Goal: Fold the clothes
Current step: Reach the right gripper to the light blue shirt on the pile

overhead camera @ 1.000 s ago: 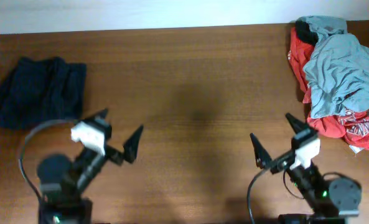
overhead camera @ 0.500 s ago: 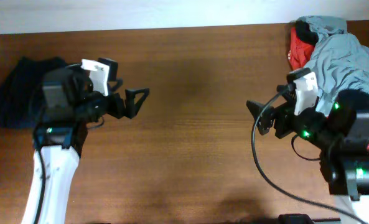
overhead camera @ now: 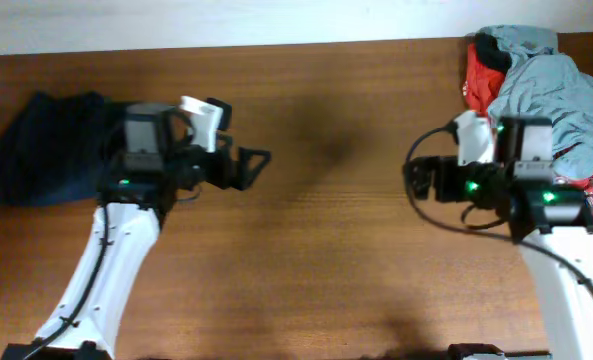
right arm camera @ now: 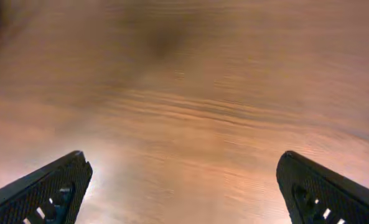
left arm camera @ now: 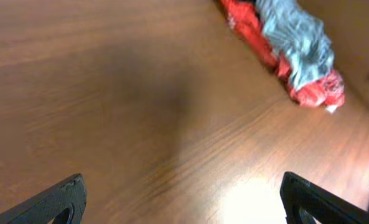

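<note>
Left gripper [overhead camera: 248, 165], right gripper [overhead camera: 417, 181] over table [overhead camera: 316, 260] — jaws wide, empty; grey-blue T-shirt [overhead camera: 546, 95] atop red T-shirts [overhead camera: 551, 205] at table's right edge.

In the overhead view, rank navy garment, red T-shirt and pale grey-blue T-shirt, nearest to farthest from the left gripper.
From the left gripper:
1. navy garment, behind it, on the left.
2. red T-shirt, near edge of the far-right pile.
3. pale grey-blue T-shirt, heaped beyond it.

One navy garment [overhead camera: 46, 150], one grey-blue T-shirt [overhead camera: 561, 90], one black piece [overhead camera: 489, 47], bunched red garments [overhead camera: 474, 88] uncountable, two arms [overhead camera: 111, 250] [overhead camera: 568, 275].
</note>
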### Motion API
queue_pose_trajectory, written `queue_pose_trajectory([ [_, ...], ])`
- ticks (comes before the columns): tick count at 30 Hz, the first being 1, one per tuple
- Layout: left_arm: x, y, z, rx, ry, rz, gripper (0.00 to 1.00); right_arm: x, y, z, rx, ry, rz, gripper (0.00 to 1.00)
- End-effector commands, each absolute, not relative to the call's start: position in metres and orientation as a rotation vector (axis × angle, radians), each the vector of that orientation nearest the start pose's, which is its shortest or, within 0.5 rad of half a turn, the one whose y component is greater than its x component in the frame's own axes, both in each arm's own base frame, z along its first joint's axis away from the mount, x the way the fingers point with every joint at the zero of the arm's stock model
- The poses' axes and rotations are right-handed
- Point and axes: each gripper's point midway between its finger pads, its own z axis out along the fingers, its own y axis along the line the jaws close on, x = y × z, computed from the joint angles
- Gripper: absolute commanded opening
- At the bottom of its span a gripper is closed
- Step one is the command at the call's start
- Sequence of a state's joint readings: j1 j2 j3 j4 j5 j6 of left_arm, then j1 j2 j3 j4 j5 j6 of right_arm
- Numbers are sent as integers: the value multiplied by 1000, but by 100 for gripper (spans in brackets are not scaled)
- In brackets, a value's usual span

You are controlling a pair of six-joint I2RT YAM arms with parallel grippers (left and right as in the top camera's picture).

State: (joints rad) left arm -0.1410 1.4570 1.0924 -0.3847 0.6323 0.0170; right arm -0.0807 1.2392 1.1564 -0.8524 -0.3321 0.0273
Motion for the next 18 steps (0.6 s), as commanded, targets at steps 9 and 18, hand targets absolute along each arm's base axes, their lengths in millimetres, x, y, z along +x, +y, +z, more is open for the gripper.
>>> queue_pose_trajectory([
  [9, 390, -178, 234, 522, 2224, -463, 99, 353, -121, 268, 626, 2239, -1, 98],
  [18, 387, -178, 231, 524, 2240, -463, 99, 360, -221, 199, 1060, 2203, -86, 99],
])
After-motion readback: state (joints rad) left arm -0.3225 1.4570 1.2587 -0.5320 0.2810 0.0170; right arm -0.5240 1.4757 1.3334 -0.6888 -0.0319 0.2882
